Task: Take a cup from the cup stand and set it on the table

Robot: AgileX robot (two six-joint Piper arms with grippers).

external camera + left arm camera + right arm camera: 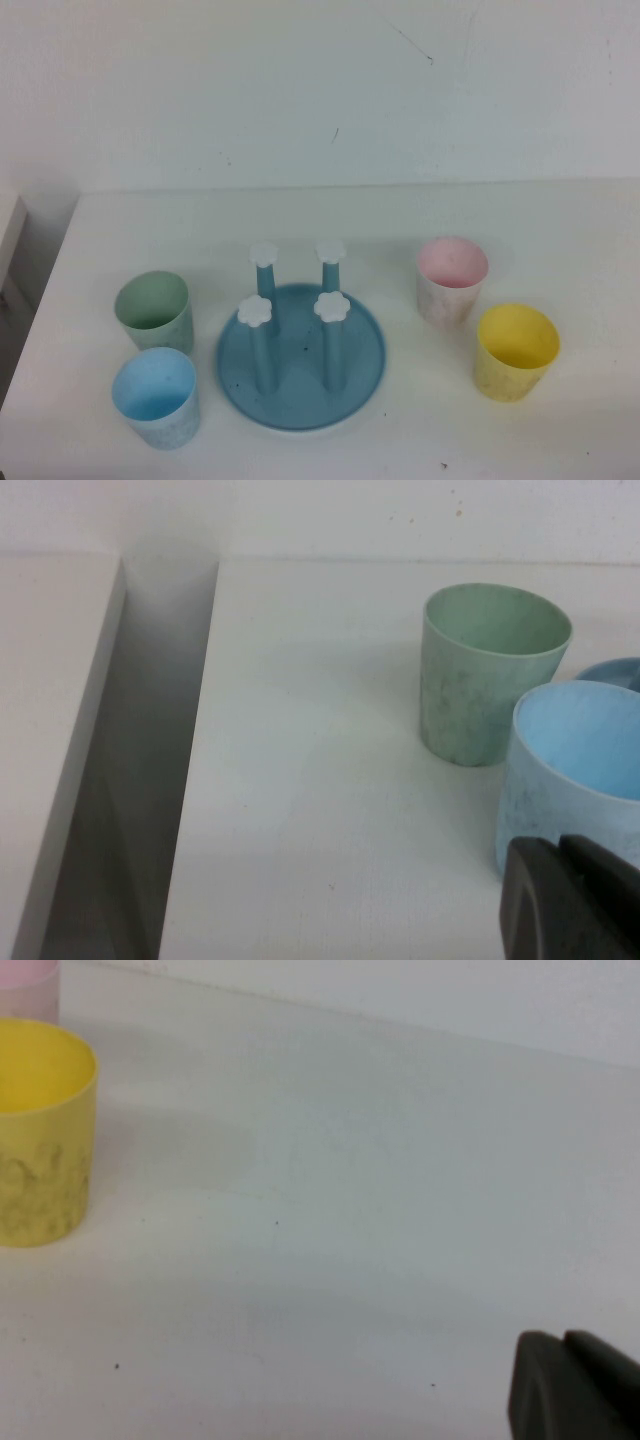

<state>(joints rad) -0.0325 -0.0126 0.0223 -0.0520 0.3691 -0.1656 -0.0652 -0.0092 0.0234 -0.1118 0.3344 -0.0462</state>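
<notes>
Four cups upright on the table (560,215), none on the cup stand (300,385).

I see the light blue cup (156,397) left of the stand, just in front of the green cup (153,310); pink cup (451,278) and yellow cup (515,351) stand right. Left gripper (570,900) sits high beside the blue cup, right gripper (575,1390) over bare table; I cannot tell either's opening.

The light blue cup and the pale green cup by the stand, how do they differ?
The light blue cup is sky blue; the pale green cup is muted green. On the table, the blue one stands nearer the robot, the green one behind it. In the left wrist view, the left hand is beside the blue cup; the green is farther off. Both stand upright, mouths up, off the cup stand. The right hand is near neither.
</notes>
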